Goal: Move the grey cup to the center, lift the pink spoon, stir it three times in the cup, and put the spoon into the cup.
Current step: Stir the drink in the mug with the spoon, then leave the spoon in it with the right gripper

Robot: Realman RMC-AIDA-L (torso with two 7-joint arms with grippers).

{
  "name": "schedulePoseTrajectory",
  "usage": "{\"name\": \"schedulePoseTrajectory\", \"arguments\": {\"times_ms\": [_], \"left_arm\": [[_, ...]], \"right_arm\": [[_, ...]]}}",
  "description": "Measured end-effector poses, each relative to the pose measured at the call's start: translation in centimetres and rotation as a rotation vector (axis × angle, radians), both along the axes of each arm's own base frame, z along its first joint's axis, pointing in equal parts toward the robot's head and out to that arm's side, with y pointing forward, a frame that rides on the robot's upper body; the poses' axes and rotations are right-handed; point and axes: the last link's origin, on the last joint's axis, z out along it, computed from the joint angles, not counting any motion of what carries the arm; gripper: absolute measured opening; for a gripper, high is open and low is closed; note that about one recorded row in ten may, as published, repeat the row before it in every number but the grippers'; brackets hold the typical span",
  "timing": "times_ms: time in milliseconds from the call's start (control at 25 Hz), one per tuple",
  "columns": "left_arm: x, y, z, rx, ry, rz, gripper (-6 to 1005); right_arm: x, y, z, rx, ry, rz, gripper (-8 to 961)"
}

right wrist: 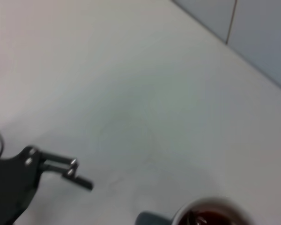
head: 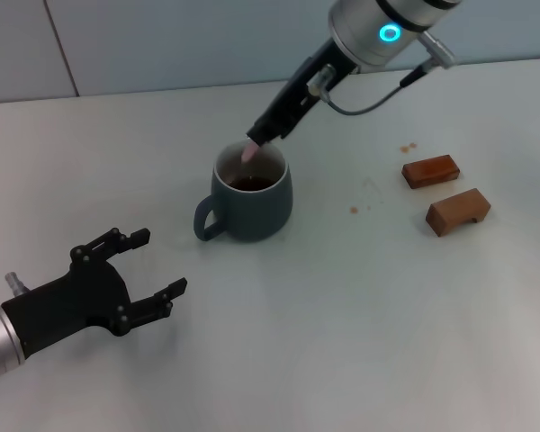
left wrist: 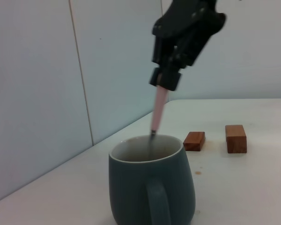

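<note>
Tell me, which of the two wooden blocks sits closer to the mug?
The darker, reddish wooden block, the one farther from the robot. The paler wooden block lies nearer the robot and farther from the grey cup.

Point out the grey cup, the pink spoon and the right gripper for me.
grey cup [head: 256, 209], head view, front wall.
pink spoon [left wrist: 158, 112], left wrist view, pink handle.
right gripper [left wrist: 166, 79], left wrist view, tip clamping the handle.

You've got nothing to read here: no text, label, brand, number or sign shows on anything in view.
</note>
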Motion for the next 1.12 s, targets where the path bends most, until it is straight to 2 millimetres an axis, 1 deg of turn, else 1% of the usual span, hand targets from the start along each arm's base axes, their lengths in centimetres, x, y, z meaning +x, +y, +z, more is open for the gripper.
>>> {"name": "schedulePoseTrajectory", "arguments": {"times_ms": [120, 240, 320, 400, 480, 520, 640, 760, 840, 960, 1120], "left_arm": [[0.0, 0.0, 0.0, -0.001, -0.002, -0.001, 836], [0.0, 0.0, 0.0, -0.001, -0.003, -0.001, 836], [0.1, 0.0, 0.0, -0.001, -0.003, -0.003, 836], [0.1, 0.0, 0.0, -0.002, -0.003, -0.004, 836], [0.1, 0.0, -0.1, -0.005, 0.0, -0.006, 836], [0.1, 0.0, -0.1, -0.007, 0.001, -0.007, 836], [0.1, 0.0, -0.1, -0.009, 0.004, -0.008, 836], [0.1, -0.1, -0.1, -0.01, 0.002, -0.008, 836], [0.1, -0.1, -0.1, -0.009, 0.001, -0.007, 836], [0.1, -0.1, -0.1, -0.009, 0.001, -0.007, 836], [0.1, 0.0, -0.1, -0.008, 0.004, -0.007, 836]], "right_arm": [[0.0, 0.6, 0.2, 0.019, -0.009, 0.003, 110], [0.5, 1.0, 0.9, 0.047, -0.042, 0.0, 110], [0.8, 1.0, 1.3, 0.059, -0.068, -0.008, 110], [1.0, 0.6, 1.5, 0.042, -0.092, -0.02, 110], [0.9, -0.2, 1.1, -0.005, -0.11, -0.029, 110], [0.9, -0.2, 1.1, -0.005, -0.11, -0.029, 110], [0.0, -0.7, 0.4, -0.033, -0.107, -0.006, 111], [-0.9, -0.6, -0.3, -0.031, -0.089, 0.026, 111], [-1.1, -0.3, -0.4, -0.014, -0.078, 0.032, 111], [-0.8, 0.4, -0.3, 0.024, -0.072, 0.026, 111], [0.1, 0.5, 0.1, 0.04, -0.078, 0.008, 111]]}}
